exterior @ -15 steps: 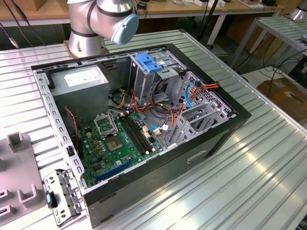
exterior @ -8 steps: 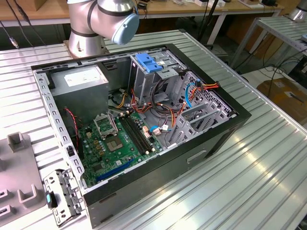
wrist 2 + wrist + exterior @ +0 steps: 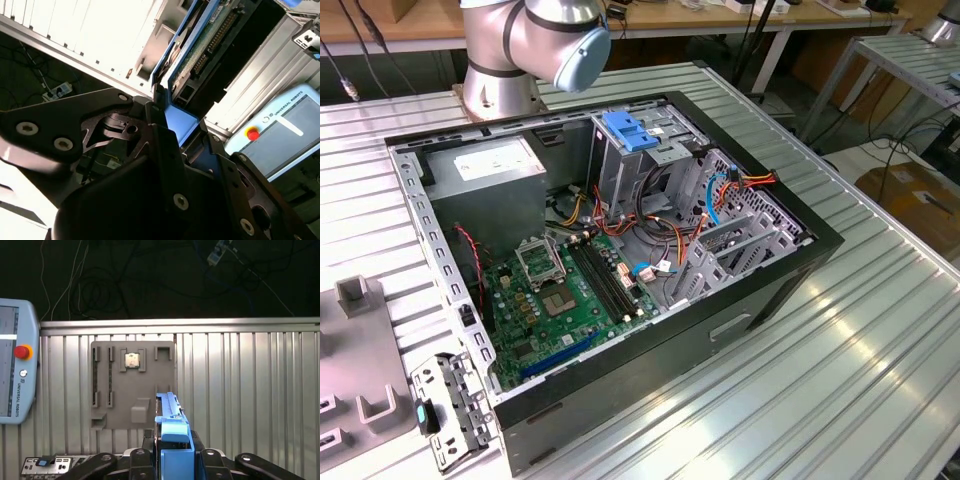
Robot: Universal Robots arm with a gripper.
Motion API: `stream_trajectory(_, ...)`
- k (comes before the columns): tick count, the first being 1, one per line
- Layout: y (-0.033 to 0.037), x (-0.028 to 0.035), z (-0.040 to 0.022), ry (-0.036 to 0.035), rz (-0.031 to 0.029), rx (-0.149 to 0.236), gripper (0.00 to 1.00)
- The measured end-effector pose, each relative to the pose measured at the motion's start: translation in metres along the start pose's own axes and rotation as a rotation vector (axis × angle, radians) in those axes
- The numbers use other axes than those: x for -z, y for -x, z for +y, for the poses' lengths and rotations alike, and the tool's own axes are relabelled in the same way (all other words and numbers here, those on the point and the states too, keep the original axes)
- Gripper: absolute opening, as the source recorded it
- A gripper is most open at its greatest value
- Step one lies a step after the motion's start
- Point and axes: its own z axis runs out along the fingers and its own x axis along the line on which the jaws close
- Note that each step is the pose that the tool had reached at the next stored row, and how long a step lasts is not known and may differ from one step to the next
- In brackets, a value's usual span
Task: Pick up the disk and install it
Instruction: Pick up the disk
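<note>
- Found the gripper (image 3: 173, 456) clamped on the disk (image 3: 170, 412), with black fingers (image 3: 162, 150) pinching it from both sides at its blue side rail in both wrist views.
- Noted the disk carried edge-on in the first wrist view, clear of the ribbed table (image 3: 250, 390); green circuit board face (image 3: 210, 37) turned to the second wrist view.
- Logged a perforated metal bracket (image 3: 50, 466) lying flat on the table close to the gripper.
- Beyond the disk, logged a grey fixture plate (image 3: 150, 380) flat on the table, with a small square chip (image 3: 131, 360) seated in one recess.
- Near that plate, recorded a teach pendant (image 3: 12, 385) with a red button (image 3: 22, 351).
- In the exterior view, recorded an open computer case (image 3: 620, 385) mid-table, with the plate and bracket at its eight o'clock.
- Inside the case, noted a green motherboard (image 3: 570, 290) at seven o'clock, a grey power supply box (image 3: 490, 165) at eleven, a blue plastic handle piece (image 3: 630, 132) atop the drive cage at twelve, and coloured cables (image 3: 720, 190) at two.
- Farthest, at eleven o'clock past the case, noted the arm base (image 3: 500, 85).
</note>
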Motion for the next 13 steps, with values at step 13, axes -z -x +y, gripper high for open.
stream_trajectory(13, 0.0005, 0.0002, -0.0259, 0.0001, 0.0001, 0.000, 0.37)
